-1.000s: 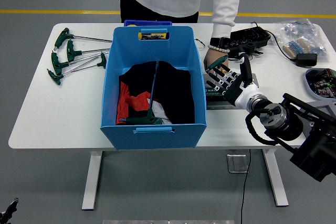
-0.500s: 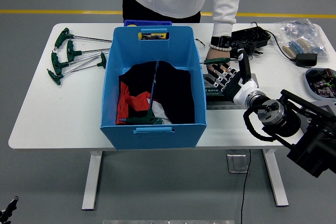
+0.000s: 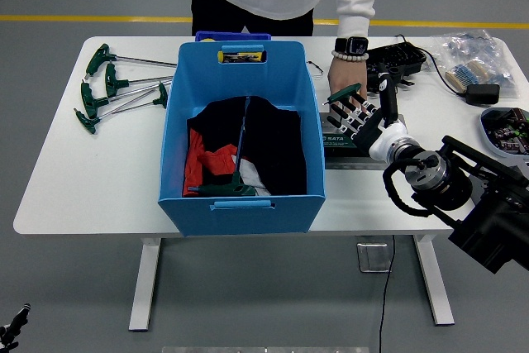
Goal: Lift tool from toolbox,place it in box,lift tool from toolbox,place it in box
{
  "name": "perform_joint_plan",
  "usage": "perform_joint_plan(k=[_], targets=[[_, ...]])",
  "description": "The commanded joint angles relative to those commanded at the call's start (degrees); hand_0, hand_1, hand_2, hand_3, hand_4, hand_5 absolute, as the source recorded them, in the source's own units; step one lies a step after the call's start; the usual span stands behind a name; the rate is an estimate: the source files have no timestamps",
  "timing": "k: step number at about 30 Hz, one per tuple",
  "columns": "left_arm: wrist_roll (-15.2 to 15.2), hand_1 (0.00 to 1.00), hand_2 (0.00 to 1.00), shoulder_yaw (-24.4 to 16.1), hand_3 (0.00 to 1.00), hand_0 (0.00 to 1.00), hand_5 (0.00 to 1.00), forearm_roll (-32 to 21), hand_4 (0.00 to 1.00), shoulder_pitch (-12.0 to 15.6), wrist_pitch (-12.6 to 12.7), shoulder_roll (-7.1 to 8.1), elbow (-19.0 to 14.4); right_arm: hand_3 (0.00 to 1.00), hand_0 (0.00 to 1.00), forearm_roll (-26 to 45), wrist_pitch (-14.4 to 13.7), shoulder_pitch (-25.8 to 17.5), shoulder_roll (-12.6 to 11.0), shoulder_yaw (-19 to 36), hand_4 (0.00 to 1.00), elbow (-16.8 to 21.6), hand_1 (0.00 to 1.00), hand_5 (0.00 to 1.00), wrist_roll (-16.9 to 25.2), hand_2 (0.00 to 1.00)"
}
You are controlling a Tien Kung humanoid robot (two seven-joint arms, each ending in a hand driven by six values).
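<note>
A blue plastic box [image 3: 178, 134] stands mid-table, holding black and red cloth and one green T-handle tool [image 3: 225, 188]. To its right lies a flat dark toolbox [image 3: 335, 143]. My right hand [image 3: 357, 113] hovers over that toolbox, fingers spread and thumb up, holding nothing. A person's hand [image 3: 341, 82] with a watch reaches in from the far side and holds a green-handled tool [image 3: 345, 93] right at my fingertips. Several more green T-handle wrenches [image 3: 111, 88] lie at the table's left end. My left arm shows only as a small black piece at the bottom left.
A black case [image 3: 397, 59] sits behind my right hand. Plastic bags [image 3: 467, 49], a black adapter [image 3: 481, 93] and a tray of small parts [image 3: 506, 128] fill the right end. The person stands close behind the blue box.
My right hand has shifted slightly forward over the toolbox. The person's hand drew back a little and turned the green-handled tool at my fingertips.
</note>
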Motion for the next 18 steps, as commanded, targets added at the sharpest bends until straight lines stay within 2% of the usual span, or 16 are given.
perform_joint_plan(k=[18], targets=[[0.1, 0.911, 0.915, 0.3, 0.754, 0.897, 0.792, 0.1, 0.702, -0.3, 0.0, -0.06, 0.0, 0.912, 0.61, 0.5, 0.1, 0.6, 0.5, -0.3, 0.998, -0.8, 0.607, 0.898, 0.1, 0.772]])
